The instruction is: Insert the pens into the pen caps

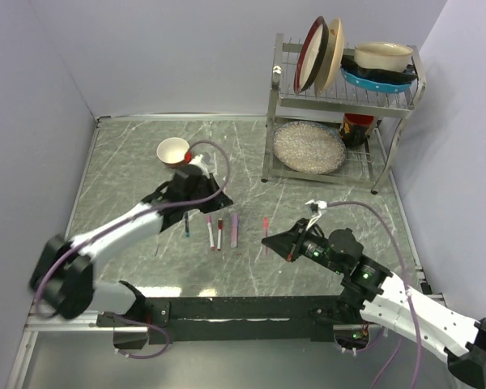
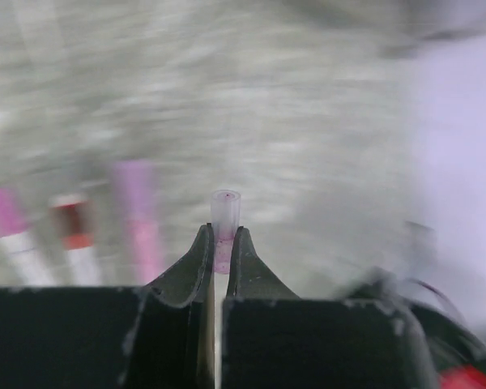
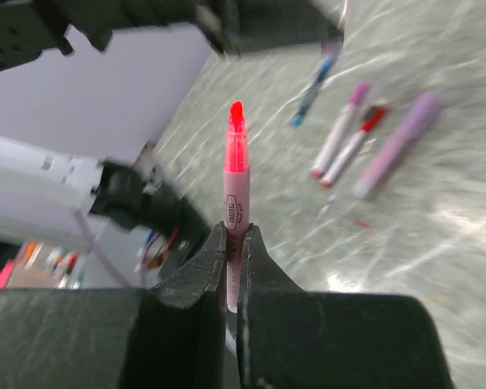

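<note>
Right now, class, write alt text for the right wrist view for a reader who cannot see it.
The right hand pinches an uncapped pen with a red tip, pointing away from the camera. Beyond it, other pens lie blurred on the grey marbled table.

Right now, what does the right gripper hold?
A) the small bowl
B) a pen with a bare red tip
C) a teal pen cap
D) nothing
B: in the right wrist view, the right gripper is shut on a pen whose red tip points away from the fingers with no cap on it.
</note>
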Action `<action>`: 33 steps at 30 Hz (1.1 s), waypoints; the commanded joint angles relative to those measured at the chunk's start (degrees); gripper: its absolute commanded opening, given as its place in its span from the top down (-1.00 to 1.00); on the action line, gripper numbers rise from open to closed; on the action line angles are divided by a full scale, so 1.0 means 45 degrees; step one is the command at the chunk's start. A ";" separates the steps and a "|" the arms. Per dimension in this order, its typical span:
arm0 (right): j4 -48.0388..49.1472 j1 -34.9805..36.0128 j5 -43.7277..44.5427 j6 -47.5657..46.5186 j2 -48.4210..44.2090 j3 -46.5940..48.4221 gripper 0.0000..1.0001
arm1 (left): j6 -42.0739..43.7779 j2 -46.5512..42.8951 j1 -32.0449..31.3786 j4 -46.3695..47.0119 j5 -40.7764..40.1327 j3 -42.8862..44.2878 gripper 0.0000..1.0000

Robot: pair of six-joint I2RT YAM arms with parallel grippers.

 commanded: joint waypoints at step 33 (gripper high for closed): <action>0.6959 0.1838 -0.1158 0.1291 0.4802 0.1475 1.00 | -0.2252 -0.7171 -0.1069 0.7116 0.2379 -0.4259 0.98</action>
